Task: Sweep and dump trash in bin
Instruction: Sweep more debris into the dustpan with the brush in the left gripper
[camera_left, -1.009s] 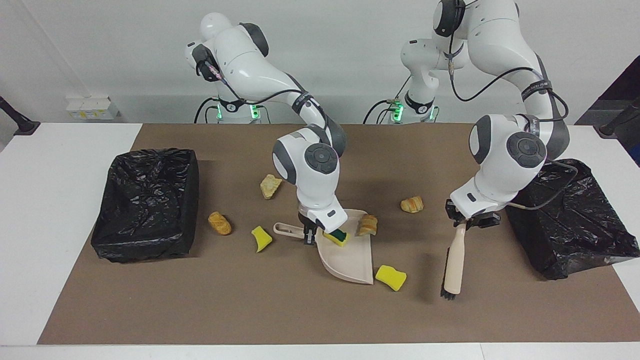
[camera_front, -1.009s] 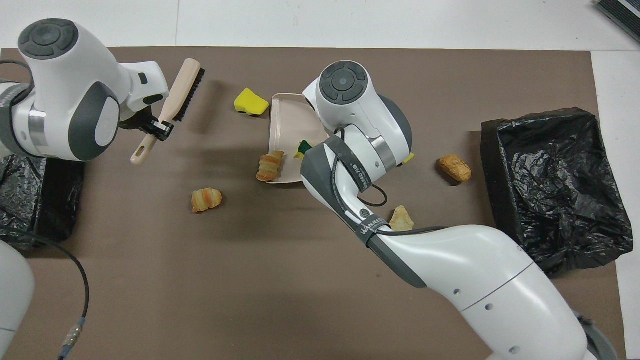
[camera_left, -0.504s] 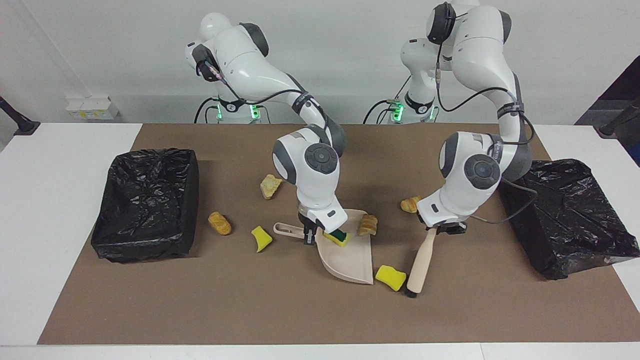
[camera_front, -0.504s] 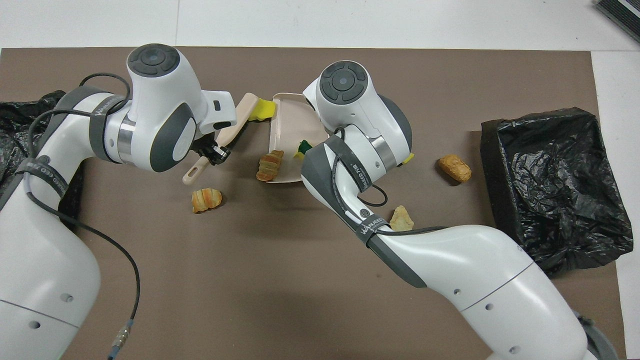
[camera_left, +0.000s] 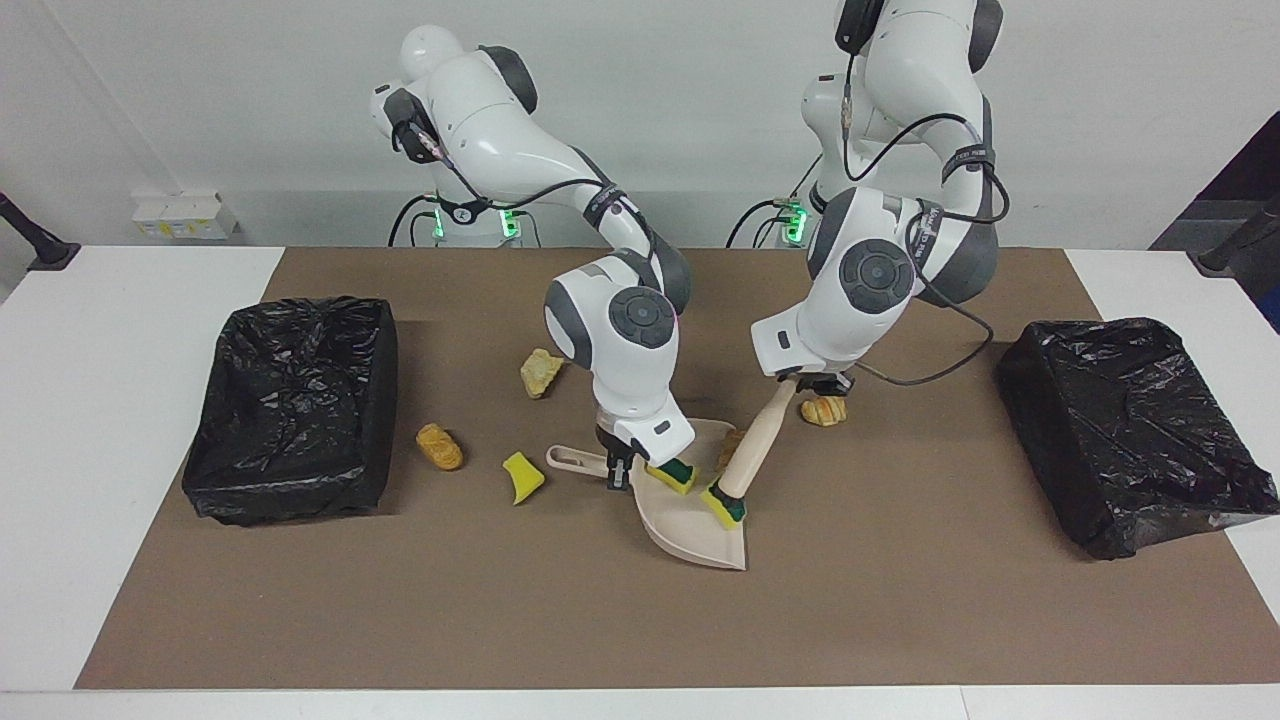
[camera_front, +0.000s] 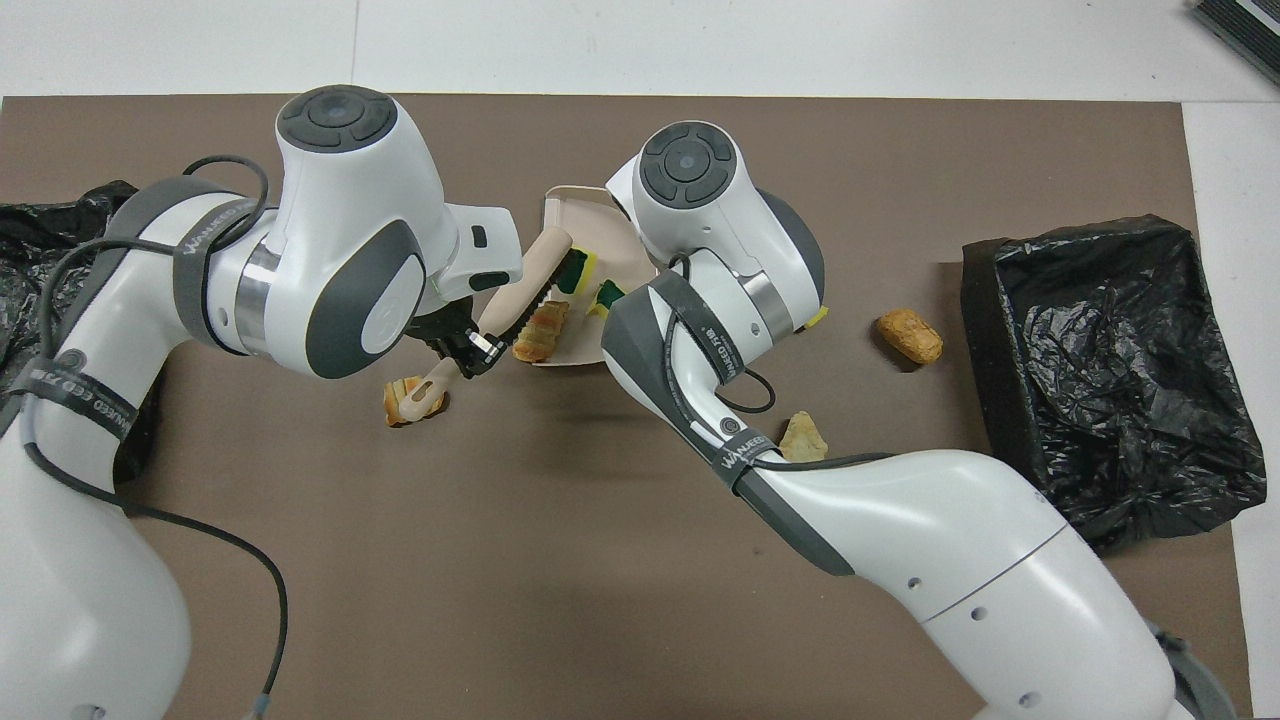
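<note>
Beige dustpan (camera_left: 700, 525), clamped by right gripper (camera_left: 618, 468), holds two sponges; left gripper (camera_left: 812, 380) grips brush (camera_left: 755, 440); five scraps and dumping remain

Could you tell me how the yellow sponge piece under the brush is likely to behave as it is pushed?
The sponge piece looks soft and light, so the brush should slide it easily into the dustpan. Blocky rather than round, it may tumble but probably won't roll.

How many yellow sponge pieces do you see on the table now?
3. One sponge piece lies in the dustpan under the right gripper; a second in the dustpan at the brush tip; a third on the mat beside the dustpan handle. Others may be hidden.
</note>
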